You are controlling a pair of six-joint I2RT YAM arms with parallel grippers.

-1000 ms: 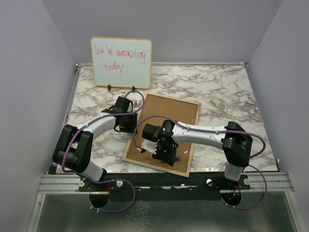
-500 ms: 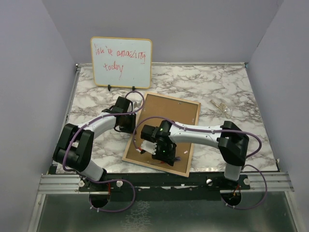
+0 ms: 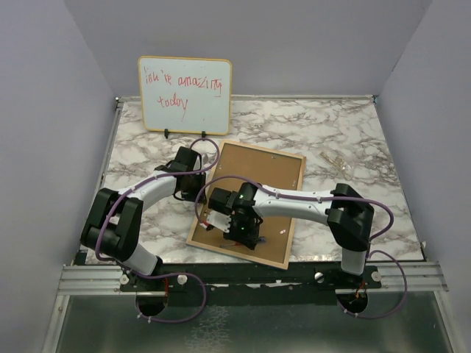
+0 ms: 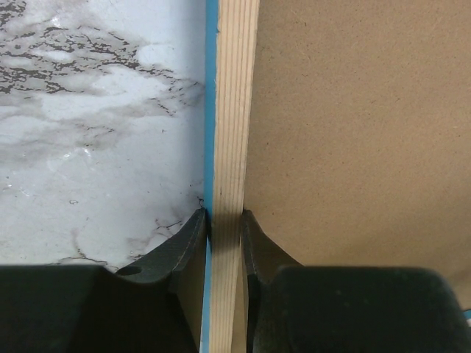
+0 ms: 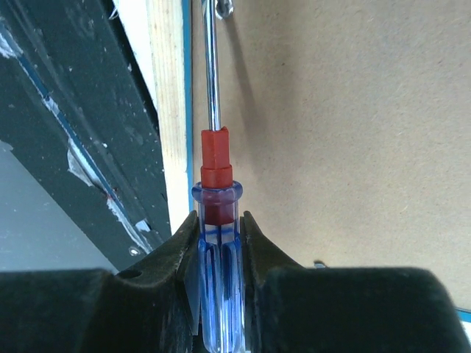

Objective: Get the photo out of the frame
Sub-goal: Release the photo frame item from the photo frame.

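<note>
1. The left gripper (image 4: 224,220) has its fingers (image 4: 188,246) drawn narrow. One stands on each side of the pale wood rim of the frame (image 4: 232,110), and both press against it. The outer finger sits by the thin blue front edge over the marble table (image 4: 88,147). The inner finger sits over the brown backing board (image 4: 353,132).
2. The right gripper (image 5: 221,220) has its fingers (image 5: 176,250) clamped on the clear blue handle of a screwdriver (image 5: 215,169). The red collar and steel shaft stick out past the fingertips, and the shaft runs just inside the frame's rim, above the board. (The tip sits at the very top edge of that view, so we cannot tell what it touches.)
3. The frame lies back-up on the table, turned at an angle, about midway between left and right. Its near side reaches the table's near edge.
4. From above, we see the left gripper on the frame's left side and the right gripper over the middle of its near side.
5. A whiteboard (image 3: 185,94) with red handwriting stands upright at the table's far edge, towards the left corner, close to the frame's far-left corner.
</note>
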